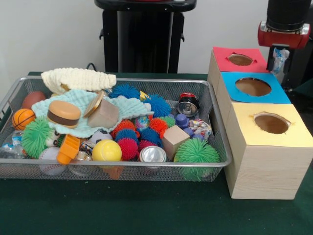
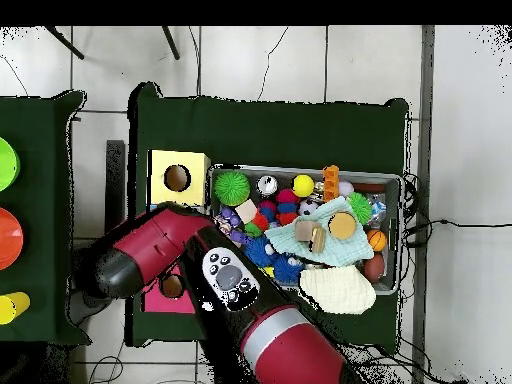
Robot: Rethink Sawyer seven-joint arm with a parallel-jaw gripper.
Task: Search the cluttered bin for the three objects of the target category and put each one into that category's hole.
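The cluttered bin (image 1: 222, 147) sits well apart from the fingers (image 1: 279, 59), which hold a clear plastic bag.

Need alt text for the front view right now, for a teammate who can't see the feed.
A wire-mesh bin on a green table is heaped with spiky balls, cans, a toy burger and knitted cloths. To its right stand three wooden boxes with holes, topped red, blue and yellow. The red arm hangs above them.

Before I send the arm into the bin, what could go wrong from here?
The cluttered bin is heaped: the cloths hide whatever lies under them, so targets may be missed. The toy burger sits on top and may roll off if the pile is disturbed. The gripper hangs close beside the red-topped box; swinging sideways could clip it.
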